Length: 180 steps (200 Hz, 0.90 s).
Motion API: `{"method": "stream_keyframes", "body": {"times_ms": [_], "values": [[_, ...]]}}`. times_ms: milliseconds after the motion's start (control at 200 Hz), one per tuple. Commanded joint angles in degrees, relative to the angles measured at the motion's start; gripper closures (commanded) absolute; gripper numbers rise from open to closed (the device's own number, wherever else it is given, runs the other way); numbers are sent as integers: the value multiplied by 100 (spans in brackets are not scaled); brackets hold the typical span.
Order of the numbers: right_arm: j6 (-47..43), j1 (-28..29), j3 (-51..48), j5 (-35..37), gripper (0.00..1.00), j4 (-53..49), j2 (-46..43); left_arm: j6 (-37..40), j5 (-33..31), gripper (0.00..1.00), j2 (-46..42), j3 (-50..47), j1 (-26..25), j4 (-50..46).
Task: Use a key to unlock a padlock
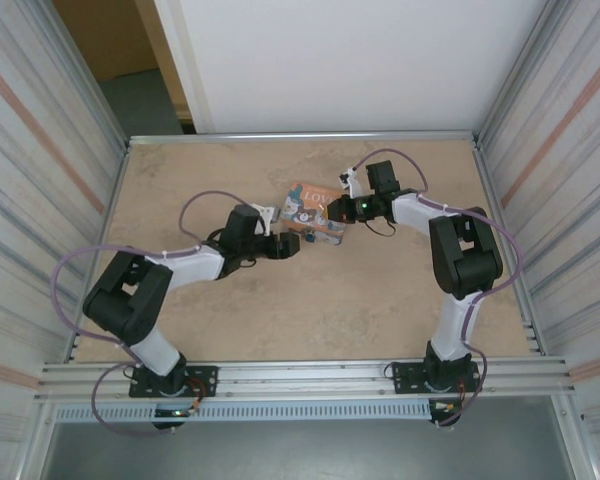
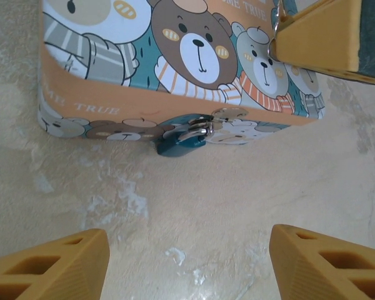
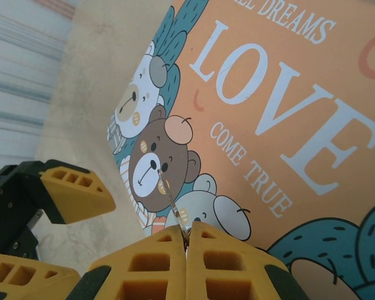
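Right gripper (image 3: 186, 244) clamped shut on key (image 3: 170, 200), blade sticking out past the tips so it can go straight into a keyhole; it hovers over the box (image 3: 287, 94) lid, not yet at the lock; padlock (image 2: 180, 142) hangs from the clasp on the box's front wall, low by the table (image 2: 237, 200); left gripper (image 2: 187, 262) wide, holding nothing, lined up on the padlock from the front; my guess: to pinch and steady it for insertion; lid reads "LOVE", "COME TRUE", part of "ALL DREAMS"; front wall "TRUE"; no brand seen.
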Motion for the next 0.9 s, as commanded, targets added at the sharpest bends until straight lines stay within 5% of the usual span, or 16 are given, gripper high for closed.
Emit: {"method": "stream_keyframes", "body": {"times_ms": [0,897], "values": [[61,-38,-102,-42,100,1,116,65,199,31,209,229,-42,222],[245,306,-382,-22,100,207,159,-9,318,37,1092,824,-7,298]]}}
